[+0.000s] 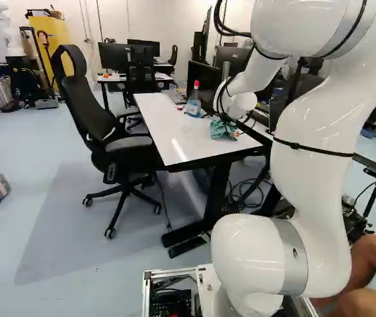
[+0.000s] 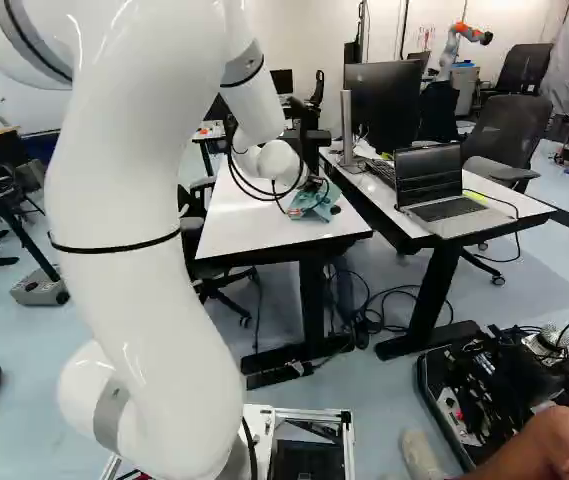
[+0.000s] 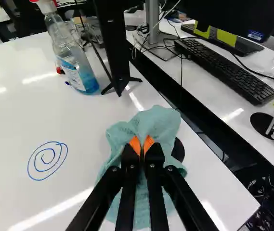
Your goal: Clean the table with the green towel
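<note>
Beside the white wrist in the left base view, my gripper [image 1: 235, 133] is a little above the tabletop, mostly hidden, with the green towel [image 1: 220, 129] around it. The wrist view shows the gripper [image 3: 142, 147] shut on the bunched towel [image 3: 158, 126], its orange pads close together on a fold. Cloth spreads ahead of and beneath the fingers, close to the long edge of the white table [image 3: 11, 110]. A blue spiral mark [image 3: 47, 160] lies on the tabletop beside the towel, apart from it.
A clear bottle with a red cap [image 3: 74, 62] and a black stand [image 3: 115, 48] rise beyond the towel. Across a dark gap, a second table holds a keyboard [image 3: 223, 67] and a laptop [image 2: 444, 195]. An office chair [image 1: 102, 112] stands alongside.
</note>
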`<state>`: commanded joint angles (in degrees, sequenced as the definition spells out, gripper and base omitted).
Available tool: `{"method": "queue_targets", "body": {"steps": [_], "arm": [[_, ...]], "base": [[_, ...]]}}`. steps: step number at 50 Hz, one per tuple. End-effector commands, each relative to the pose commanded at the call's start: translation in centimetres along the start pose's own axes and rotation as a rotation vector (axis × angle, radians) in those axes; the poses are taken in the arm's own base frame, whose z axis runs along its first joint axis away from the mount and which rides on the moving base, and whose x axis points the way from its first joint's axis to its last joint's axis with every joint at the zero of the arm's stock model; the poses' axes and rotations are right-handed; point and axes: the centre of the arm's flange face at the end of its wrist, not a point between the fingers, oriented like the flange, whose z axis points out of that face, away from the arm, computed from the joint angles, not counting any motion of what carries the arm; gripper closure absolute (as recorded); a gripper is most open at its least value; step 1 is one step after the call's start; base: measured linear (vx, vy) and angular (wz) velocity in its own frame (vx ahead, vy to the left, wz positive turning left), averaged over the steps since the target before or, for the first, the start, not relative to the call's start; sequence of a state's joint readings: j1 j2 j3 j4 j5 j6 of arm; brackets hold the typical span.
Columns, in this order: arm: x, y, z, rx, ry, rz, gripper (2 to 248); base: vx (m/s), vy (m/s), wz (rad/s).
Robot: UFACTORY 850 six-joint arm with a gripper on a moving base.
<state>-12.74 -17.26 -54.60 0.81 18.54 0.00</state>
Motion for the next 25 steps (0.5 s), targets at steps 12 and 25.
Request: {"method": "queue_targets", "body": {"steps": [12, 25], "arm": [[-0.1, -1.4, 0.0, 0.020, -0.011, -0.014, 222], [-0.2, -2.3, 0.1, 0.033, -0.028, -0.023, 222]], "base": [[0.000, 0.000, 0.000], [0.000, 0.000, 0.000]]}}
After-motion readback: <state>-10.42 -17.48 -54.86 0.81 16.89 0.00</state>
